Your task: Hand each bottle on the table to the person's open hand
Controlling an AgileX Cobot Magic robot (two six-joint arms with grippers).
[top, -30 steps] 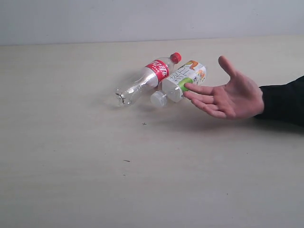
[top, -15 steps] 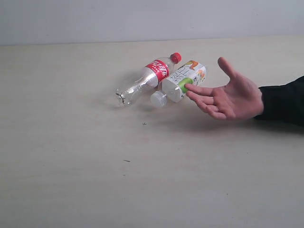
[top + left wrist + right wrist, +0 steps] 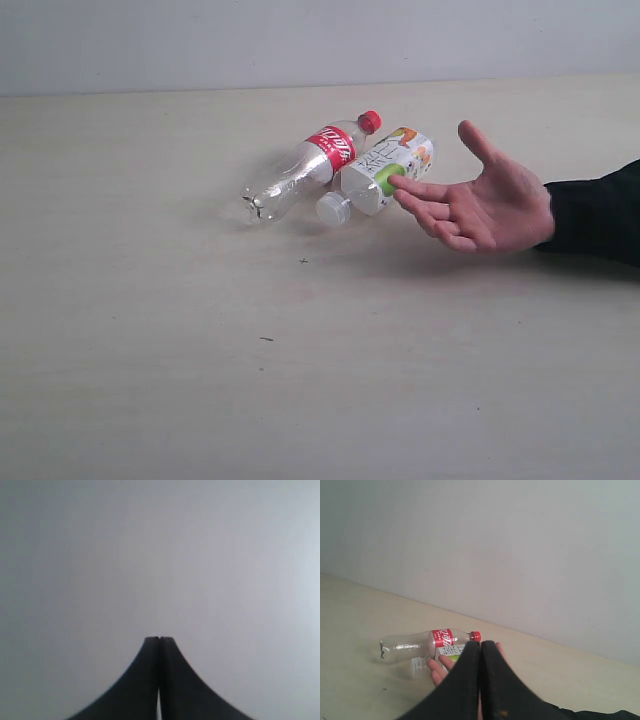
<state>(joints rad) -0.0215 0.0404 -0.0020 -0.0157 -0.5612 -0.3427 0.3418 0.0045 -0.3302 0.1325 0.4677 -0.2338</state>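
Note:
Two bottles lie side by side on the pale beige table [image 3: 200, 380]. The clear bottle with red label and cap [image 3: 310, 166] [image 3: 425, 642] lies behind the clear bottle with the white fruit label [image 3: 378, 172] [image 3: 451, 652]. A person's open hand [image 3: 478, 198] [image 3: 436, 670] hovers palm up at the right, fingertips over the fruit-label bottle. Neither arm shows in the exterior view. My left gripper [image 3: 159, 639] is shut, facing a blank grey wall. Shut and empty, my right gripper [image 3: 481, 643] points at the hand and bottles from a distance.
A dark sleeve [image 3: 595, 215] reaches in from the right edge. A grey wall [image 3: 320, 40] backs the table. Small dark specks [image 3: 303, 261] dot the surface.
The hand has drifted very slightly; the bottles and right gripper have stayed put, while the left gripper has risen and turned.

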